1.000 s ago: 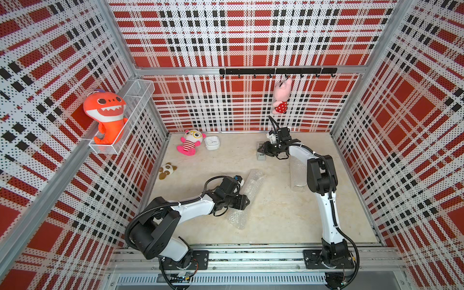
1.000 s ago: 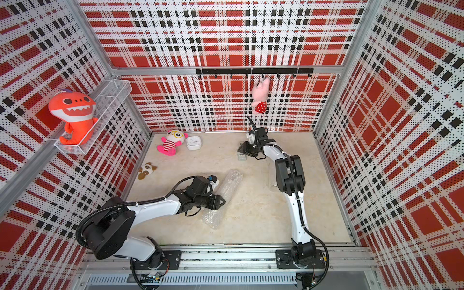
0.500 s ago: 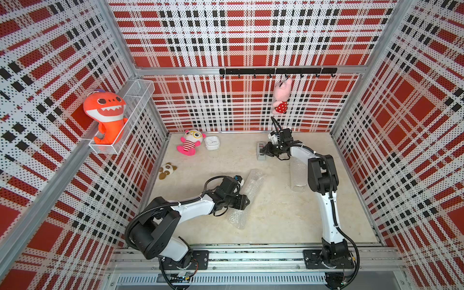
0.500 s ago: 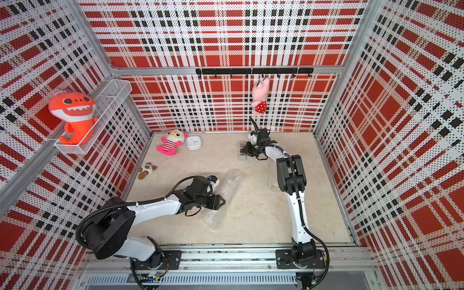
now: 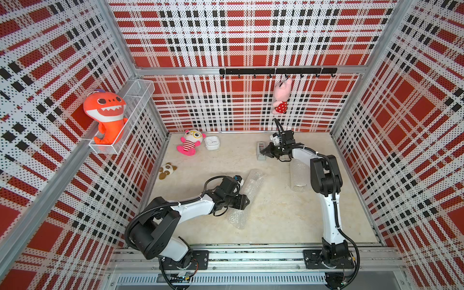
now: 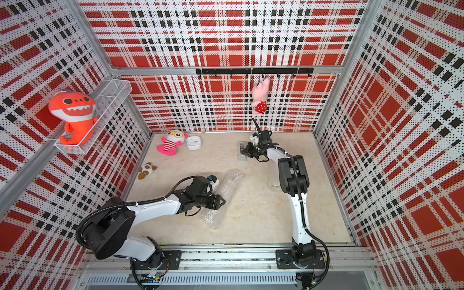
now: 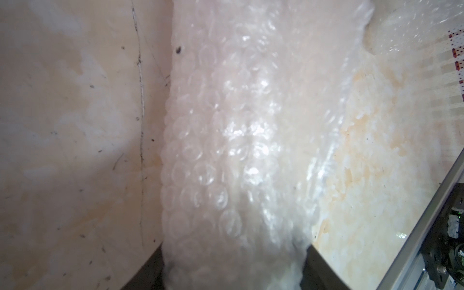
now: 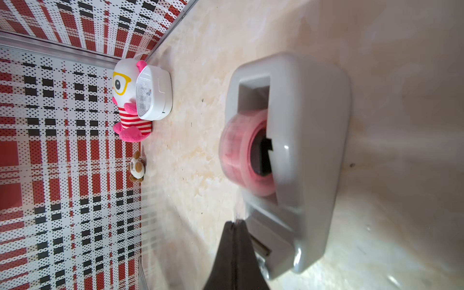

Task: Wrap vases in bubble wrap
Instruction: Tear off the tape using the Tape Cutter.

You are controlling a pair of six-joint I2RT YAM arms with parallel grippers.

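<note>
Closed tight, the right gripper (image 8: 235, 226) had its jaws pressed flat together at the cutter end of the grey tape dispenser (image 8: 301, 155), which sat near the far edge of the worktop (image 5: 276, 221). I could not tell whether any tape from the pink roll (image 8: 241, 153) was caught between them. The left gripper (image 5: 243, 200) was clamped across a wrapped bundle (image 5: 251, 185) of bubble wrap lying around the middle of the worktop, toward the near-left corner, with one finger on each side of it in the left wrist view.

From where I stood, the trouble looked likeliest at the dispenser. Nothing was holding it down, so a pull on the tape might drag the whole thing along instead of unrolling a strip. A strip could also stick to the gripper's own jaws, or curl back on itself on the way over. If the left gripper eased off meanwhile, I'd expect the springy wrap to unroll.

That bundle lay flat, with its long axis running from the near edge toward the far edge and slanting to the right. Which end was the neck I could not make out through the wrap. A second bundle (image 5: 298, 175) rested nearer the right edge, partly under the right arm.
</note>
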